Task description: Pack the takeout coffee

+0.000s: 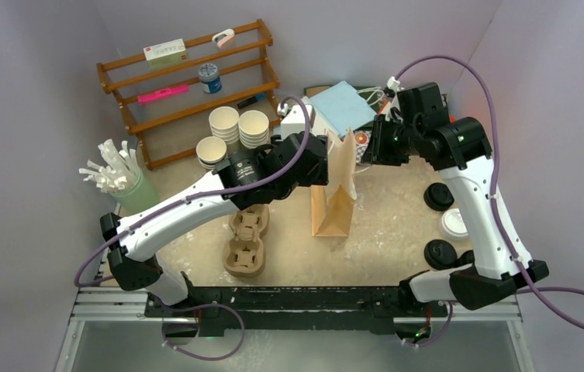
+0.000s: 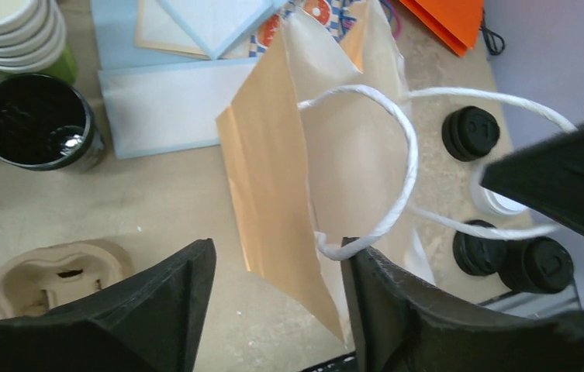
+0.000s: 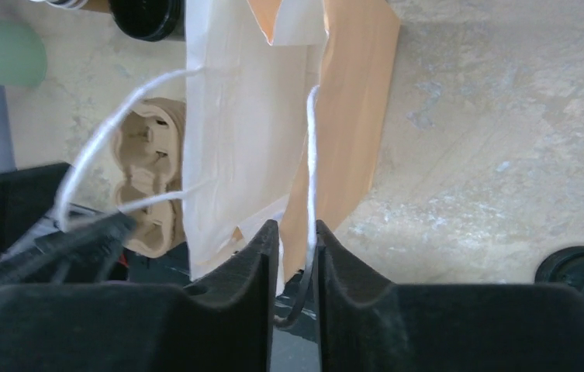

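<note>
Our left pincer (image 2: 277, 252) stands apart, astride the rim of the upright paper bag (image 1: 335, 194). Our right pincer (image 3: 296, 232) is nearly together around the bag's cord handle (image 3: 311, 155); we cannot tell whether it clamps. The coffee cup lids lie well apart from both, right of the bag beside the right arm, with bare worktop (image 1: 397, 225) between. A pulp cup tray (image 1: 246, 248) lies left of the bag.

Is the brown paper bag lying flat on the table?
No, the paper bag stands upright on the table, with its open mouth and white handles at the top.
</note>
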### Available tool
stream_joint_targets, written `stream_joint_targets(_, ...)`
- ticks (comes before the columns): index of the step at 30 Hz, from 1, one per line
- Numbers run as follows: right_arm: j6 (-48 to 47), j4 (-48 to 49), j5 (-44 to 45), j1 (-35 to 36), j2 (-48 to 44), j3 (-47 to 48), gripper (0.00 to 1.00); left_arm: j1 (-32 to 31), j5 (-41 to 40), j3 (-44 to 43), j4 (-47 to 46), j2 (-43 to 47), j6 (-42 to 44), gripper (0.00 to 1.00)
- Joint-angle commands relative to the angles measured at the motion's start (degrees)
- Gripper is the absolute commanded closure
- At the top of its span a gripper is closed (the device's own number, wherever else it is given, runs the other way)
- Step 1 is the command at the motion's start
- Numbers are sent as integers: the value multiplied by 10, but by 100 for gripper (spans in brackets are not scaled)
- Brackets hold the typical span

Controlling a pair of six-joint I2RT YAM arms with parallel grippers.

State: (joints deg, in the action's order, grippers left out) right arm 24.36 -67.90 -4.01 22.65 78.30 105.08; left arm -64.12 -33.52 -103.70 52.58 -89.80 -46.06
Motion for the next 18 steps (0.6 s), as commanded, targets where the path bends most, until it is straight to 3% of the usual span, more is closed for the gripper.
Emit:
stream_joint_targets(1,-10,-43,52,1,-10,19,82,29,-56,20,14,30,-41,45)
stream_joint_targets(4,-11,-63,126,2,-4,39,93,72,-41,79,-6,65,-58,63)
stream_joint_targets(11,15,-64,252,1,-15,49,95,100,-31,137,-22,107,-52,98)
stream_joint_targets(18,25,-65,357,1,-11,67,91,101,-61,118,19,120,-45,100)
